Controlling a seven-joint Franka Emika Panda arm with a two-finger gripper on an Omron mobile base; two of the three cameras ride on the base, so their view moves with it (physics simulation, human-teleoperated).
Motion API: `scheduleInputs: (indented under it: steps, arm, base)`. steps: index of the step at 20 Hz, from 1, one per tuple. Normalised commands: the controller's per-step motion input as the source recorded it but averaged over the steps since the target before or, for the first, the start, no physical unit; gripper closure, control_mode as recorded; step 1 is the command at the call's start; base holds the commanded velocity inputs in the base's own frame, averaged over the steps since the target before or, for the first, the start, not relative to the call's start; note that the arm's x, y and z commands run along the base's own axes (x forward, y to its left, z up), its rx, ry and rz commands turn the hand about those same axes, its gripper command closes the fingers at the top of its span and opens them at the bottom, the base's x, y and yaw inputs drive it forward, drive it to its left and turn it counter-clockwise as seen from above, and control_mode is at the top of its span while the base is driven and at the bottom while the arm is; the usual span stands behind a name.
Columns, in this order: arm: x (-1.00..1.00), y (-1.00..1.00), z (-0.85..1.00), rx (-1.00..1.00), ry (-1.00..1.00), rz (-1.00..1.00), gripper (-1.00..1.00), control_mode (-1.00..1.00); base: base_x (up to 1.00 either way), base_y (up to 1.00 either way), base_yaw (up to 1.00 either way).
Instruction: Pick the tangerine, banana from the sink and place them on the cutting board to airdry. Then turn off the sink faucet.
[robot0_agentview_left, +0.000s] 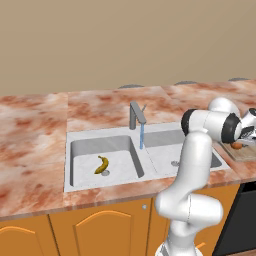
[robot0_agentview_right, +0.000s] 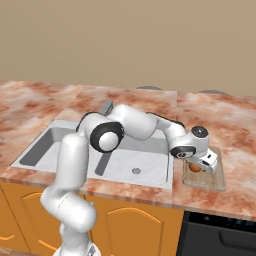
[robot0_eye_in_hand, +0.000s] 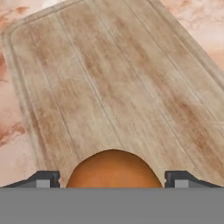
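Here one tangerine (robot0_eye_in_hand: 113, 169) sits between the spread hand (robot0_eye_in_hand: 113, 178); one banana (robot0_agentview_left: 102, 165) in sink (robot0_agentview_left: 80, 145).

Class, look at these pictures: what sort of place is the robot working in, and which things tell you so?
Most likely a kitchen: a double-basin sink with a running faucet set in a marble-look counter, orange cabinets below, and a wooden cutting board.
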Motion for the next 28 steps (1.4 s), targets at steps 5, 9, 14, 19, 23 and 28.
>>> scheduleInputs:
  steps: [5,9,14,19,23,28]
  arm:
    - [0.0,-0.06,0.01,0.0,0.0,0.0,-1.0,-1.0]
    - [-0.08,0.0,0.25,0.0,-0.02,0.01,-1.0,-1.0]
    - [-0.25,0.08,0.5,0.0,-0.1,0.03,-1.0,-1.0]
    - [-0.37,0.21,0.72,-0.01,-0.17,0.05,-1.0,-1.0]
    - [-0.55,0.52,0.66,-0.11,-0.21,0.09,-1.0,-1.0]
    - [-0.48,0.7,0.44,-0.24,-0.12,0.1,-1.0,-1.0]
  base:
    - [0.0,0.0,0.0]
    - [0.0,0.0,0.0]
    - [0.0,0.0,0.0]
    - [0.0,0.0,0.0]
    - [0.0,0.0,0.0]
    - [0.0,0.0,0.0]
